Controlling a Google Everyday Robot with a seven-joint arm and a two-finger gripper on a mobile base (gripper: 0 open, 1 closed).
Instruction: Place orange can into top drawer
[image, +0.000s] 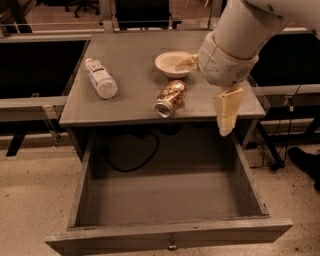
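The orange can (170, 98) lies on its side near the front edge of the grey table top (130, 65), its silver end facing the front. The top drawer (170, 235) is pulled wide out below the table, its box empty but for a black cable, with a small metal knob at the centre of its front panel. My gripper (225, 112) hangs from the bulky white arm (235, 40) over the table's front right corner, to the right of the can and apart from it. It holds nothing that I can see.
A clear plastic bottle (101, 78) with a white cap lies on the table's left side. A cream bowl (172, 63) stands behind the can, partly behind the arm. A black cable (131, 159) loops inside the back of the drawer. Dark benches flank the table.
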